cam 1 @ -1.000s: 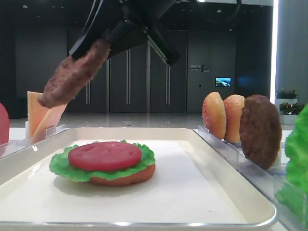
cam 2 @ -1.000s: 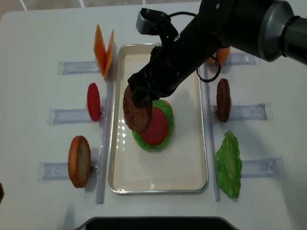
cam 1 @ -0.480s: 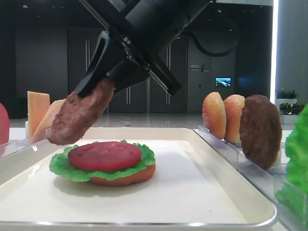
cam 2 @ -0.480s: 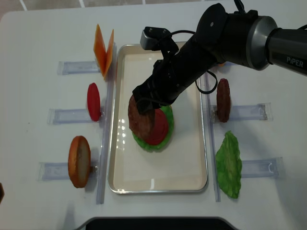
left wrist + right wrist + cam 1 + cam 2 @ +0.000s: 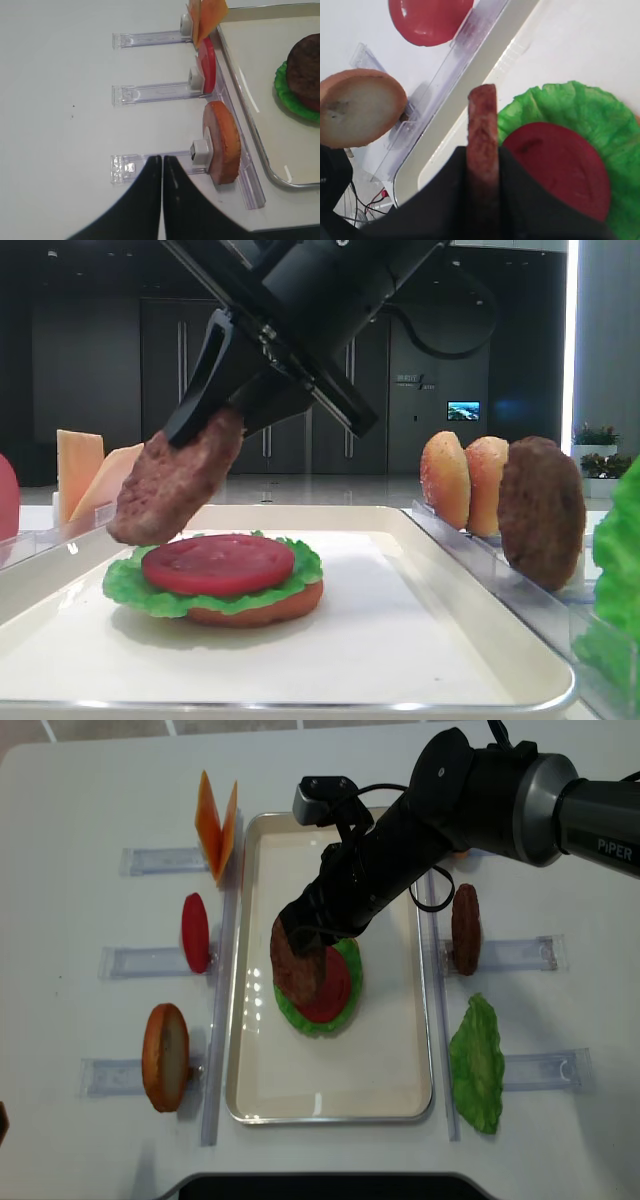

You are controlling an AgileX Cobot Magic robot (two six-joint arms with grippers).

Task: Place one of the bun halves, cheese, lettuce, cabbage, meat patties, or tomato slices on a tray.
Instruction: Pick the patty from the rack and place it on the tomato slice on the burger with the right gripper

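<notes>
1. Right hand (image 5: 215, 420) closed on a meat patty (image 5: 176, 480), pinching it by its upper edge; seen edge-on between the dark fingers in the wrist view.
2. The held patty hangs tilted above the left part of the tray (image 5: 395, 1050), its lower edge just over the left rim of the stack; whether it touches the stack cannot be told.
3. Stack on the tray, bottom to top: flat bun base (image 5: 270, 608), lettuce leaf (image 5: 130, 585), tomato slice (image 5: 218, 563). It sits about mid-tray.
4. Right of the tray, in clear racks on the desk (image 5: 80, 800): two sesame bun halves (image 5: 446, 480) standing on edge, a second meat patty (image 5: 465, 928) upright, and a second lettuce leaf (image 5: 477, 1065) nearest the camera side.
5. Left of the tray, in racks: two cheese slices (image 5: 216, 825) leaning in a V, a spare tomato slice (image 5: 195, 932) on edge, and a bun piece (image 5: 165, 1056) on edge.
6. Left hand (image 5: 162, 165) closed and holding nothing, fingers pressed together, above the desk near the end of the bun piece's rack, well apart from the tray.
</notes>
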